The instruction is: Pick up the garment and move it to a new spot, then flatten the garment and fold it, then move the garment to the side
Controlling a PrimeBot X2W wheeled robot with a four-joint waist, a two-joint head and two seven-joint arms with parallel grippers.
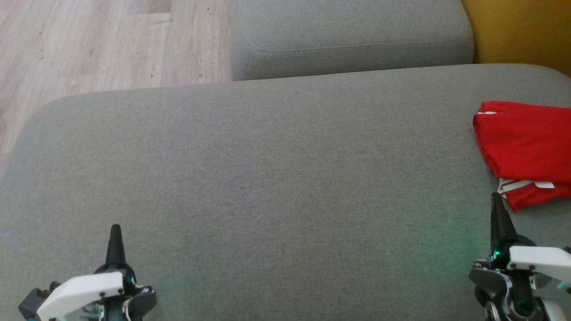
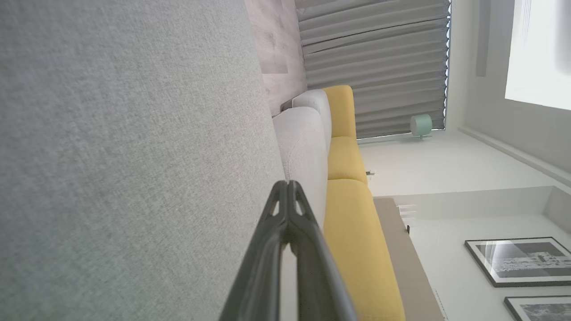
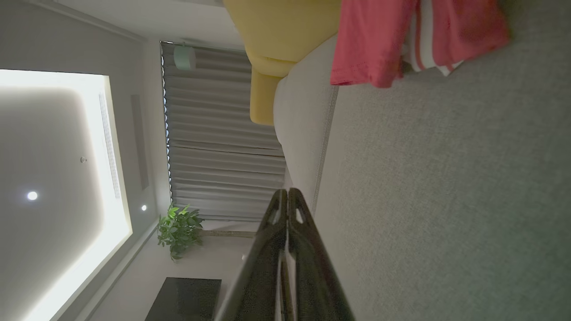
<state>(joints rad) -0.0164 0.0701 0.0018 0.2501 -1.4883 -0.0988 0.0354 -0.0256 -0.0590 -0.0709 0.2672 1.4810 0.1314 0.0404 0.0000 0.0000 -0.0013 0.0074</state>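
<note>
Garment (image 1: pixel 528 142) folded at frame right. Left tool (image 1: pixel 115 229), right tool (image 1: pixel 495 198) pinched shut, empty. Move-aside looks done; next: keep clear

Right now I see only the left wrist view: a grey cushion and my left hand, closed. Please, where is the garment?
Observer: In the head view the red garment lies at the far right of the grey cushion.
Operator: Is it spread out or folded?
Observer: It looks folded into a compact pile, and white stripes show at its near edge.
Operator: Does the right hand hold it?
Observer: No. The right hand is shut and empty. It points toward the garment's near corner, and the right wrist view shows a gap between them.
</note>
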